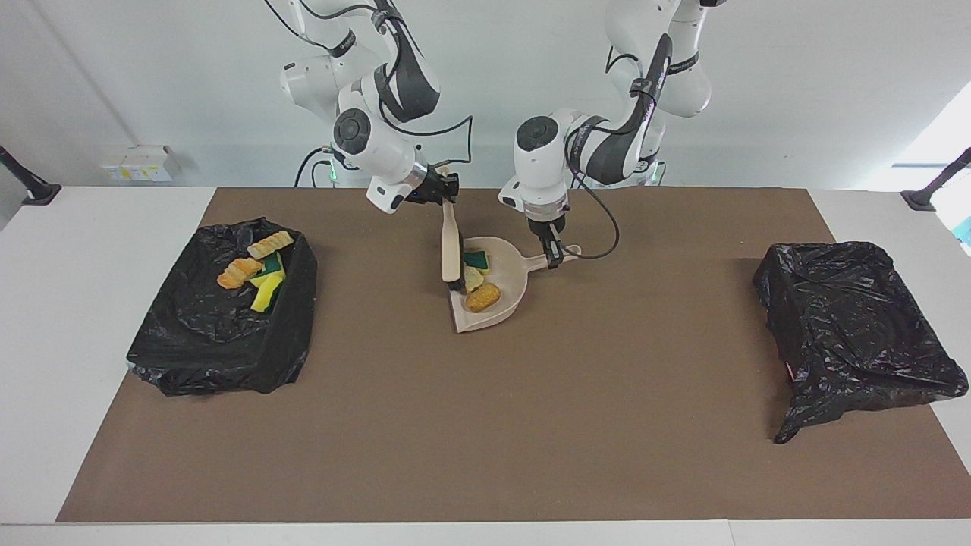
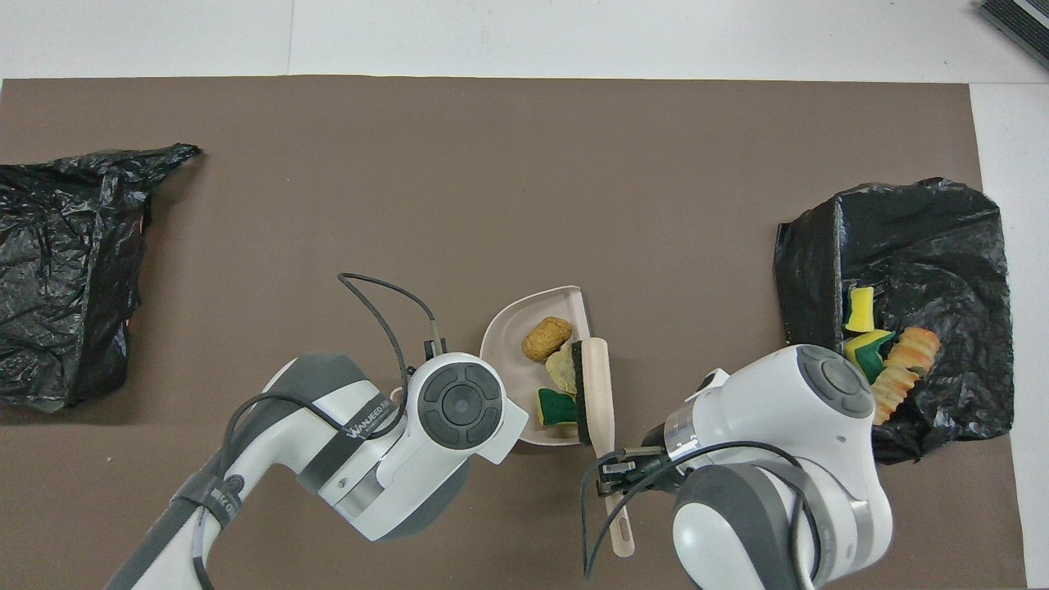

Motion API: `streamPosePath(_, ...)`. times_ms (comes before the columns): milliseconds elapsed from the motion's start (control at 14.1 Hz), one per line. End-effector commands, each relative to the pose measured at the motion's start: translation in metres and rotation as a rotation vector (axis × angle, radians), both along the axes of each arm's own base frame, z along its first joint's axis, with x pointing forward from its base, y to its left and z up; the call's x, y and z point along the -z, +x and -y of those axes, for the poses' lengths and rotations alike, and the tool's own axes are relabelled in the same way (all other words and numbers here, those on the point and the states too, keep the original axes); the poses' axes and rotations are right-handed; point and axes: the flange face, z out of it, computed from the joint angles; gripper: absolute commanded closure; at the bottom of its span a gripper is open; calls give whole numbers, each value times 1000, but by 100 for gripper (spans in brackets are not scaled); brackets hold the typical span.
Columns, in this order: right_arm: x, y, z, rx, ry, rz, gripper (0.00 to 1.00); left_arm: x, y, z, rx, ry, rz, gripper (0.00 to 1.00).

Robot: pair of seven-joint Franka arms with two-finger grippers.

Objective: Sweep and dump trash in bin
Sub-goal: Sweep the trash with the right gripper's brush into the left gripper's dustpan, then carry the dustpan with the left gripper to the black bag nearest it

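I see the counter [image 1: 485, 455] with one black-lined bin [image 1: 227, 334] at the right arm's end holding four scraps [image 1: 254, 274], and a second bin [image 1: 857, 326] at the left arm's end. Near the robots' edge, mid-counter, the dustpan [image 1: 507, 292] carries three scraps [image 2: 551, 360]. My left claw [image 1: 552, 256] grips its handle. My right claw [image 1: 444, 193] clamps the brush [image 1: 452, 250], bristles at the pan's mouth.

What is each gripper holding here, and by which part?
Right gripper grips the brush by its handle; left gripper grips the dustpan by its handle.
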Motion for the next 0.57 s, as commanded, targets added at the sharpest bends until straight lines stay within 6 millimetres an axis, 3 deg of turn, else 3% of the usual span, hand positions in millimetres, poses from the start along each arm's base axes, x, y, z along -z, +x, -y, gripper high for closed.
streamPosePath(0, -38, 16, -8, 16, 20, -4, 100, 8, 11, -17, 17, -19, 17, 100)
streamPosePath(213, -85, 16, 12, 9, -125, 64, 100, -6, 48, -49, -19, -52, -9, 100)
streamPosePath(355, -113, 4, 26, 18, -157, 77, 100, -30, 75, -69, -22, -74, -63, 100)
streamPosePath(497, -120, -17, 25, 20, -183, 52, 100, -47, 108, -95, -42, -63, -95, 100)
